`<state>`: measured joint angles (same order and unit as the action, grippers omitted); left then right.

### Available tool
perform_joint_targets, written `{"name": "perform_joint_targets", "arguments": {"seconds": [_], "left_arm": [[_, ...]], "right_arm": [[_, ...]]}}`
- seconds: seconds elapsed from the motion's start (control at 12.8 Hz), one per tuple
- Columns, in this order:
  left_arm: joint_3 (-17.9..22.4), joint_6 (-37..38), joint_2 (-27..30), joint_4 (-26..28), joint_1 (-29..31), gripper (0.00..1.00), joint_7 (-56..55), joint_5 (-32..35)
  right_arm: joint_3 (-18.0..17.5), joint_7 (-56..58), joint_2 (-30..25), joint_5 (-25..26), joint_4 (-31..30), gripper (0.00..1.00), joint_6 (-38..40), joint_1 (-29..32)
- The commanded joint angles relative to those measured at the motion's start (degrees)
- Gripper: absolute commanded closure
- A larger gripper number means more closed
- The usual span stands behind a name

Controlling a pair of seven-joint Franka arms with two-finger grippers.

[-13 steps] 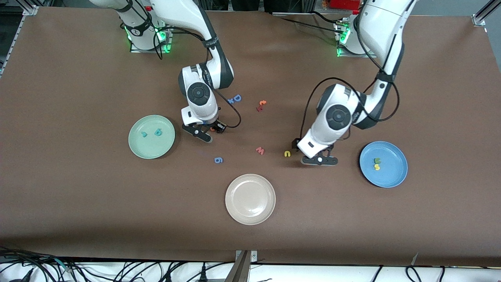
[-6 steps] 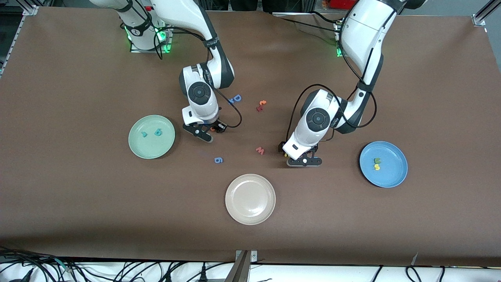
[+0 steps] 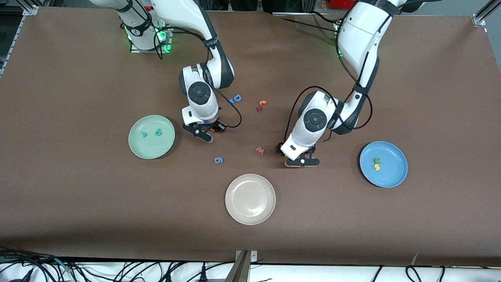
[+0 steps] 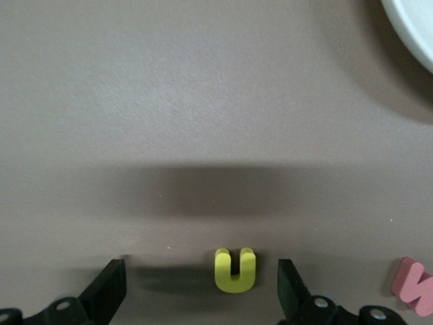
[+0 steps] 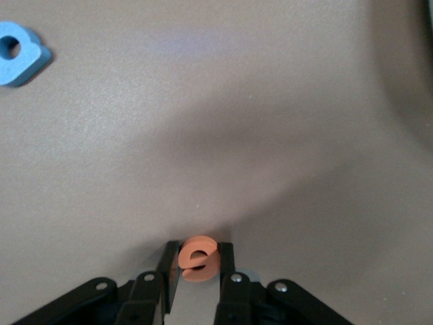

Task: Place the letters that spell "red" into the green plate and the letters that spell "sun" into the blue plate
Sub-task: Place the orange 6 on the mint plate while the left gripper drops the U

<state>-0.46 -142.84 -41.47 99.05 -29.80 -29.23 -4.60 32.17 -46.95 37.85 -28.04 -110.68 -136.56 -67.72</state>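
Four of six letters look placed: the teal "r" [image 3: 144, 134] and teal "d" [image 3: 158, 132] lie in the green plate [image 3: 137, 150], and the dark green "u" [image 3: 377, 160] and yellow "s" [image 3: 377, 167] lie in the blue plate [image 3: 395, 176]. Left to do, judging from this: the orange "e" [image 5: 199, 258] and the yellow "n" [image 4: 235, 269]. The right gripper [image 5: 197, 269] sits down at the table just beside the green plate, toward the middle, its jaws narrow and pressed on both sides of the "e", which looks gripped but not lifted. The left gripper [image 4: 201, 288] is low over the table between the beige plate [image 3: 235, 211] and the blue plate, jaws spread wide with the "n" between them and untouched, gaps on both sides. The pinkish-red "w" [image 3: 260, 150] lies just beside it on the table. The blue "g" [image 3: 218, 159], the blue "D" [image 3: 236, 98] and a small red-orange letter pair [image 3: 261, 105] are distractors on the table. Letters are thick, matte foam cut-outs with soft rounded edges; plates are round, shallow, smooth with a slight sheen; the table cover [image 3: 78, 203] is a matte brown mat, finely textured.
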Motion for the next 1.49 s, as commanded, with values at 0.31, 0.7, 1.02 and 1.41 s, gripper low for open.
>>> {"name": "perform_joint_targets", "arguments": {"seconds": [0.31,0.7,1.02,1.41], "left_arm": [[0.4,-1.5,-1.9,-1.6,-1.2,0.31,-1.1,-0.6],[0.4,-1.4,-1.8,-1.6,-1.1,0.86,-1.0,-0.7],[0.8,-1.4,-1.3,-1.6,-0.8,1.00,0.0,-0.2],[8.4,3.8,2.2,-1.1,2.2,1.00,21.2,-0.7]], "right_arm": [[10.8,14.7,-3.0,-0.9,1.7,0.81,13.7,-0.8],[16.9,27.8,-3.6,-1.0,1.5,0.81,19.2,-0.2],[16.7,39.2,-3.2,-1.0,1.1,0.81,19.1,6.6],[15.7,49.2,0.3,-5.0,1.0,0.81,16.6,12.4]]}}
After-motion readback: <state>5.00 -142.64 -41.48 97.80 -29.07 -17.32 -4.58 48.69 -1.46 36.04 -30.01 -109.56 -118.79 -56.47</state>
